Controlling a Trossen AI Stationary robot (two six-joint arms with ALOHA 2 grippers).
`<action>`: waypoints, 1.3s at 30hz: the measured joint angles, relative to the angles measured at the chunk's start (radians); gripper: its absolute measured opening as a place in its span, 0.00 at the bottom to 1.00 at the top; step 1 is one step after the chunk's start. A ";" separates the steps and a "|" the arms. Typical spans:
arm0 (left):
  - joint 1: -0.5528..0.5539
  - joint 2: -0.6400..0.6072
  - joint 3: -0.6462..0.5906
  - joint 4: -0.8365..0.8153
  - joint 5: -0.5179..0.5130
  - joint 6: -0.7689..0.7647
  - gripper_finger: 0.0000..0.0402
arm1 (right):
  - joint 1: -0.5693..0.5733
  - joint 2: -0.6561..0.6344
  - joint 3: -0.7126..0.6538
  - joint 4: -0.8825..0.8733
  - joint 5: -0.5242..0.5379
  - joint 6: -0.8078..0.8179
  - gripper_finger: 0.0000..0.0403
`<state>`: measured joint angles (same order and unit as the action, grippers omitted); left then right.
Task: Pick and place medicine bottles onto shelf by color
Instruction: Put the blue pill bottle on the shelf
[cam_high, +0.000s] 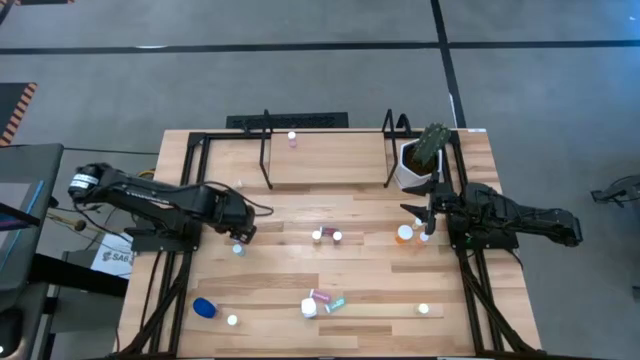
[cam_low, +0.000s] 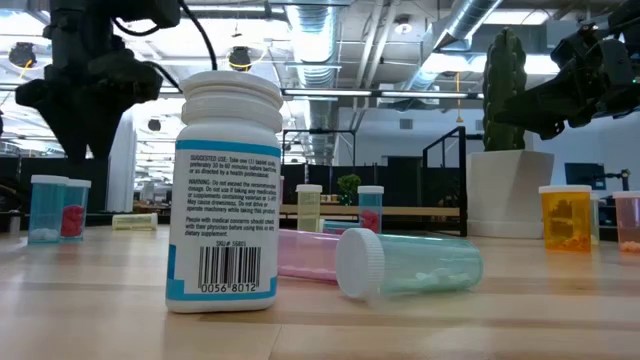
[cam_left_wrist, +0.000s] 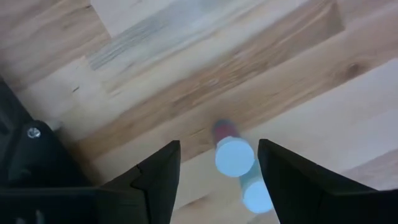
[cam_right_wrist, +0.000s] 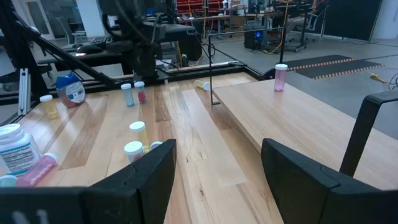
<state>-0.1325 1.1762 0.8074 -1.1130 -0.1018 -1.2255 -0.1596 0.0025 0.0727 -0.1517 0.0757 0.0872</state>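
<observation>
Left gripper (cam_high: 240, 238) released, poised straight over teal vial (cam_high: 238, 249) and red-filled vial (cam_left_wrist: 225, 131) at left-centre of high view — lined up for next grasp, my guess.

Right gripper (cam_high: 420, 213) released, empty, waits centre-right beside orange bottle (cam_high: 404, 234).

Shelf (cam_high: 325, 158) top centre: one pink bottle (cam_high: 292, 139) on board — sorting barely begun.

Bench (cam_high: 360, 280) count: roughly eleven bottles loose, one blue-and-white jar (cam_high: 204, 308) lower left.

Grey floor (cam_high: 300, 60) crossed by dark lines surrounds the table; exposed ceiling ducts (cam_low: 470, 25) hang above.
</observation>
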 joint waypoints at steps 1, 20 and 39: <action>-0.012 0.010 0.000 0.001 -0.004 -0.007 0.52 | 0.000 0.000 0.000 0.000 0.000 0.000 0.65; -0.164 0.170 0.000 0.053 -0.075 -0.084 0.62 | 0.000 0.000 0.000 0.001 0.000 0.000 0.65; -0.161 0.168 -0.141 0.217 -0.071 -0.081 0.41 | 0.000 0.000 0.000 -0.003 0.000 0.000 0.65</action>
<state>-0.2935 1.3437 0.6666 -0.8955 -0.1726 -1.3060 -0.1593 0.0029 0.0731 -0.1547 0.0753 0.0872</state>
